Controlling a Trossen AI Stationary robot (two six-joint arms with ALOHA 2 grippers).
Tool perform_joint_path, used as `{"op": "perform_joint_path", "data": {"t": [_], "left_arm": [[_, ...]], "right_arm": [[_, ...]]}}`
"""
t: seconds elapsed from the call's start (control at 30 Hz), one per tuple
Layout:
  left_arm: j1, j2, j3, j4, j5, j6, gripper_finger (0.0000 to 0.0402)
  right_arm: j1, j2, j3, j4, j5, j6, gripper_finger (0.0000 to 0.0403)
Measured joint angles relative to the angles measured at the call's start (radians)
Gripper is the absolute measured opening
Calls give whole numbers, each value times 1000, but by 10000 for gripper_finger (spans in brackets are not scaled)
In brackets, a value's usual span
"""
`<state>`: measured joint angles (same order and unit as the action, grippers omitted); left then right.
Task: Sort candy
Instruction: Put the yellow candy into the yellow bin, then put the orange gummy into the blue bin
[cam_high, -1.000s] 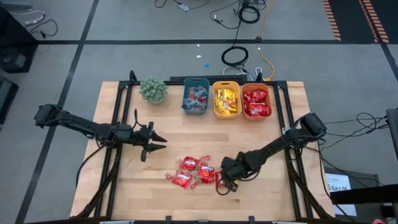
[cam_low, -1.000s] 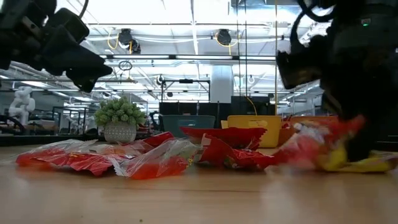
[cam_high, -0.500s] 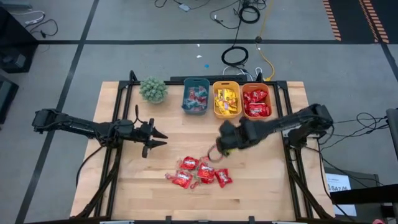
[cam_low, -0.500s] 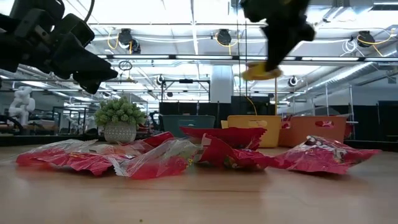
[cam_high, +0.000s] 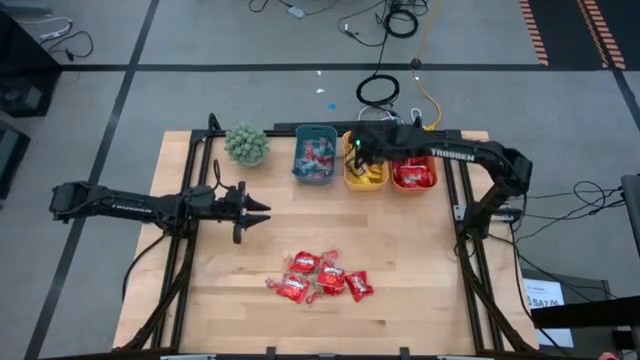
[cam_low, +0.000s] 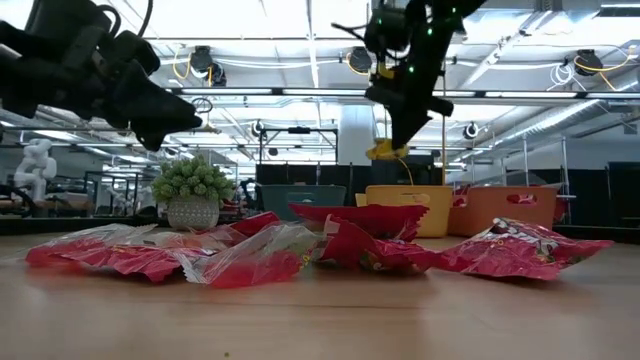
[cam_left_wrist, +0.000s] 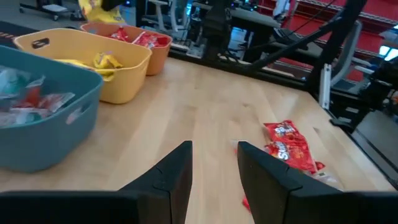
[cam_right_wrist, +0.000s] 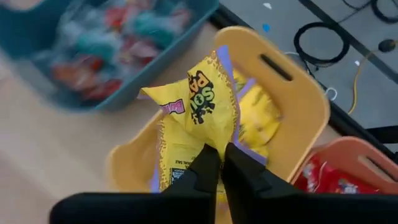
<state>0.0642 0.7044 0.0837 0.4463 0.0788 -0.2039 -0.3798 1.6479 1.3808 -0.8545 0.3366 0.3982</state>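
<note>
table (cam_high: 270, 250): pale wood, matt | red packets (cam_high: 318, 278): glossy | yellow bin (cam_right_wrist: 298, 118): smooth plastic

Yellow packet (cam_right_wrist: 198, 102) now over yellow bin (cam_right_wrist: 298, 106)

Wooden table (cam_high: 400, 250): red packets (cam_high: 318, 277), bins (cam_high: 364, 160), plant (cam_high: 246, 144)

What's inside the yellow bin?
The yellow bin holds yellow packets. The right gripper's held packet hides part of the bin's inside.
</note>
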Motion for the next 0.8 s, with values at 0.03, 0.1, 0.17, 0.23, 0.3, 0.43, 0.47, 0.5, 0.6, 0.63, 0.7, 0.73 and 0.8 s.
{"op": "perform_joint_path", "data": {"t": [0.03,0.1,0.17,0.23,0.3,0.43,0.47,0.5,0.6,0.63,0.7,0.73,0.8], "left_arm": [[5,0,0,-2,0,0,136],[10,0,0,-1,-1,-10,136],[17,0,0,-2,-1,-32,136],[23,0,0,-2,-2,-52,136],[26,0,0,-3,-2,-52,136],[30,0,0,-6,-8,-46,136],[30,0,0,-8,-12,-42,136],[30,0,0,-9,-17,-37,136],[30,0,0,-10,-40,-15,136],[30,0,0,-10,-50,-16,136],[30,0,0,-11,-57,-23,136],[30,0,0,-11,-57,-23,136],[29,0,0,-10,-57,-24,136]], "right_arm": [[-27,1,0,5,-7,-6,21],[-79,1,0,18,-50,-45,43],[-127,1,0,25,-102,-76,69],[-167,1,0,27,-142,-95,98],[-196,1,0,28,-156,-104,127],[-225,1,0,29,-160,-147,174],[-228,1,0,30,-160,-160,182],[-229,1,0,33,-160,-170,190],[-230,1,0,48,-159,-178,206],[-230,1,0,49,-159,-176,209],[-230,1,0,53,-159,-174,213],[-230,1,0,57,-159,-174,214],[-230,1,0,70,-157,-173,214]]}}
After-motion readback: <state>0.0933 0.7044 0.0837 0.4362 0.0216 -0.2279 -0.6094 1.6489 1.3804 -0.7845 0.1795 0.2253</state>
